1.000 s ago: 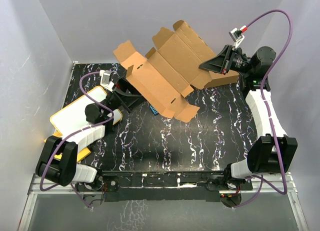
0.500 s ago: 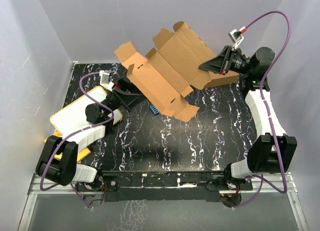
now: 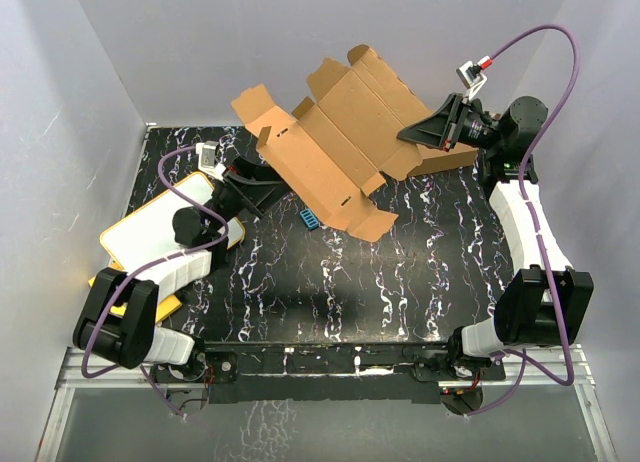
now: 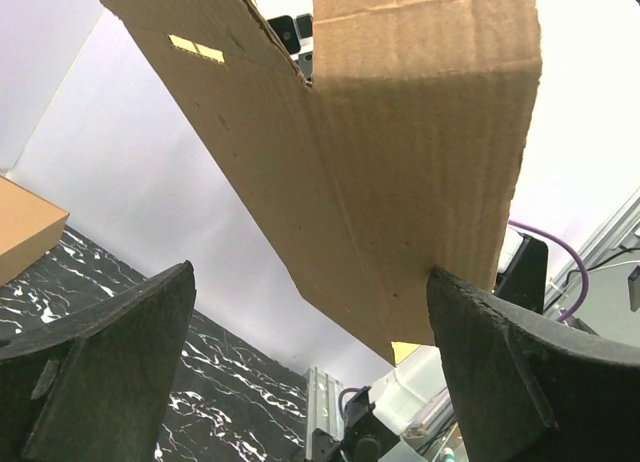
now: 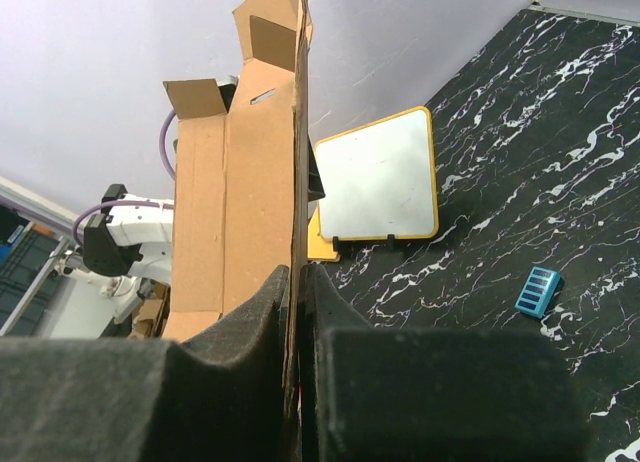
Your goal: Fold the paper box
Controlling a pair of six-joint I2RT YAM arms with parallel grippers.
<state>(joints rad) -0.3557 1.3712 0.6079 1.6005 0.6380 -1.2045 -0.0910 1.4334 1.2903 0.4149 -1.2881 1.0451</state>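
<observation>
One end effector (image 3: 406, 134) clamped — paper box (image 3: 335, 147)

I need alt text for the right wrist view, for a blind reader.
The right gripper is shut on the edge of the unfolded paper box, seen edge-on, rising up the frame. Behind are a yellow-rimmed white board and a small blue item on the black table.

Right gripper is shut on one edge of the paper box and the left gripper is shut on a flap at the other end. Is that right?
Not quite. The left gripper is not shut: the left wrist view shows its jaws wide open, a flap of the paper box hanging between them unclamped. The right gripper is shut on the box's edge.
</observation>
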